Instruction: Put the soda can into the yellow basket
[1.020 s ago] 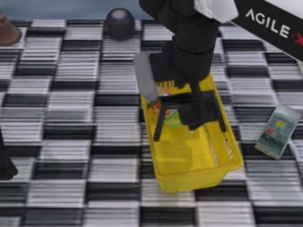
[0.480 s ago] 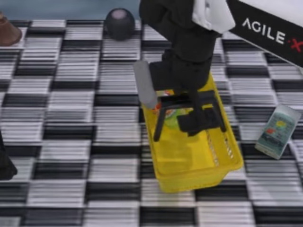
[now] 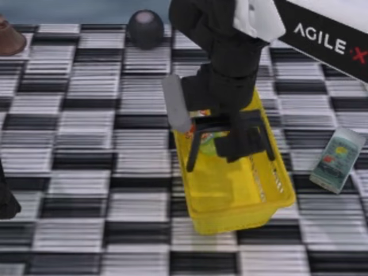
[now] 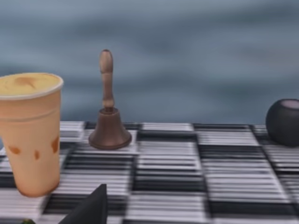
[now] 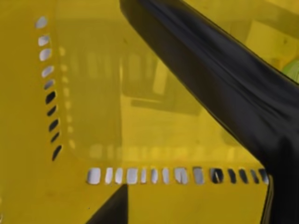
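The soda can [image 3: 211, 141] sits inside the yellow basket [image 3: 276, 198], at its far end, just beside the right end effector [image 3: 230, 146], mostly hidden by it. The right arm reaches steeply down into the basket; whether it grips the can, or which way the can points, cannot be told. The left arm is parked at the tabletop's [image 3: 86, 190] left edge

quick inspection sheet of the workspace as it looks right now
surface: black-and-white checkered table
job's things: soda can inside the yellow basket, under the right arm
clutter: dark ball, brown bell, orange cup, pale green carton
grippers: right gripper over the can in the basket; left arm parked at the table's left edge
cables: nothing seen
surroundings: blurred blue-grey backdrop
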Robot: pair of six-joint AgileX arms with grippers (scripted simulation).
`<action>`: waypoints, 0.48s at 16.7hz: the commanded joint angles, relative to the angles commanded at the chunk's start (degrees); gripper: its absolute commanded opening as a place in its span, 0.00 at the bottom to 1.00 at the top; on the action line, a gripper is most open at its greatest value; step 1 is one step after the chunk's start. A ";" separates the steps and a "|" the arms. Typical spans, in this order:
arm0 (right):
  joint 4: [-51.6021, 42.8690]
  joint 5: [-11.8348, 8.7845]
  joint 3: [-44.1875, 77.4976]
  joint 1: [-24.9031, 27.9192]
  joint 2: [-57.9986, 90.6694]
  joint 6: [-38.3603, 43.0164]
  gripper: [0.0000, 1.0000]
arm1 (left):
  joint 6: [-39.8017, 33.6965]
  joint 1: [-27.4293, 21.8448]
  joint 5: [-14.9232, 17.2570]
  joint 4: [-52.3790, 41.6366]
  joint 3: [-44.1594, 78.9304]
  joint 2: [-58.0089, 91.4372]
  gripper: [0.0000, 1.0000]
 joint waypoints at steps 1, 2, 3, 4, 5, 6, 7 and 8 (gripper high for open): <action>0.00 0.00 0.00 0.00 0.00 0.00 0.62 | 0.00 0.00 0.00 0.00 0.00 0.00 1.00; 0.00 0.00 0.00 0.00 0.00 0.00 0.55 | 0.00 0.00 0.00 0.00 0.00 0.00 1.00; 0.00 0.00 0.00 0.00 0.00 0.00 0.47 | 0.00 0.00 0.00 0.00 0.00 0.00 1.00; 0.00 0.00 0.00 0.00 0.00 0.00 0.40 | 0.00 0.00 0.00 0.00 0.00 0.00 1.00; 0.00 0.00 0.00 0.00 0.00 0.00 0.32 | 0.00 0.00 0.00 0.00 0.00 0.00 1.00; 0.00 0.00 0.00 0.00 0.00 0.00 0.25 | 0.00 0.00 0.00 0.00 0.00 0.00 1.00; 0.00 0.00 0.00 0.00 0.00 0.00 0.17 | 0.00 0.00 0.00 0.00 0.00 0.00 1.00; 0.00 0.00 0.00 0.00 0.00 0.00 0.10 | 0.00 0.00 0.00 0.00 0.00 0.00 1.00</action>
